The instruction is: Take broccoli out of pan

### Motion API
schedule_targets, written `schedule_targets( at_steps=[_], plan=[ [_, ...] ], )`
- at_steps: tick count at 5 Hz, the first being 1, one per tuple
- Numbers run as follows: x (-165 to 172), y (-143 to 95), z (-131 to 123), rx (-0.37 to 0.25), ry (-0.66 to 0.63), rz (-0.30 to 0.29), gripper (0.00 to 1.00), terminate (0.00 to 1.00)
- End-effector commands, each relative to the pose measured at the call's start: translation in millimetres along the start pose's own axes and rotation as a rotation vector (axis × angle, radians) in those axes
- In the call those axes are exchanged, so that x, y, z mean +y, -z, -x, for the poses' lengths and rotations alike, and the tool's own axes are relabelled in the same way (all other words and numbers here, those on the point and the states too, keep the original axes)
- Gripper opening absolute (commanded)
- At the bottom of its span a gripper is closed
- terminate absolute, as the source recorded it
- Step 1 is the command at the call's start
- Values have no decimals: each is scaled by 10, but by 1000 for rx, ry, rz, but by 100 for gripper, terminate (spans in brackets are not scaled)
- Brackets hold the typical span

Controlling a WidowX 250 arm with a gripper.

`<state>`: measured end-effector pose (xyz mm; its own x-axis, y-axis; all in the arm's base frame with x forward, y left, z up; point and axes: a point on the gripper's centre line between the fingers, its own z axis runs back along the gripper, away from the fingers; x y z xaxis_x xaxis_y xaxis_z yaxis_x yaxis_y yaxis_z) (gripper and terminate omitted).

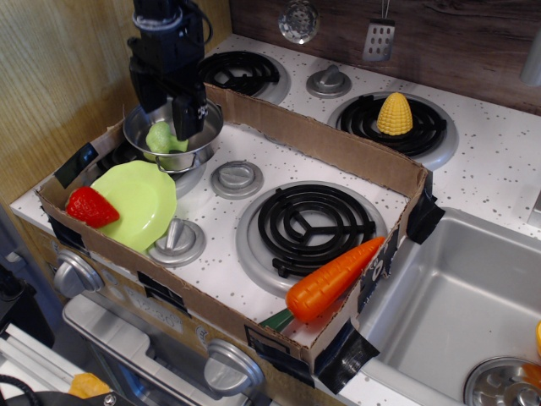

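The black gripper is down inside the small shiny stainless-steel pan at the back left of the white speckled stove surface, and the pale green lumpy plastic broccoli sits right under it, between the two dark fingers, one at its left, one at its right. Jaws stand spread, not yet pinched; contact with the toy I cannot tell. The squeeze looks next, then a straight lift

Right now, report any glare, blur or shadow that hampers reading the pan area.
In the observation.image view: sharp focus overall; bright highlights on the pan rim; the dark gripper covers part of the broccoli and shows little detail, so its jaw state is unclear.
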<state>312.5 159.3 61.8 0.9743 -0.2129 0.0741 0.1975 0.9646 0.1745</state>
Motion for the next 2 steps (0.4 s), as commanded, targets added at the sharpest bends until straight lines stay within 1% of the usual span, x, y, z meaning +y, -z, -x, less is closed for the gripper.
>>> schedule_targets(
  at_steps=[1,2],
  plan=[
    [97,-102,14,-78,-45,-39,100,0],
    [172,-52,29,-89,-49,-41,100,0]
  ],
)
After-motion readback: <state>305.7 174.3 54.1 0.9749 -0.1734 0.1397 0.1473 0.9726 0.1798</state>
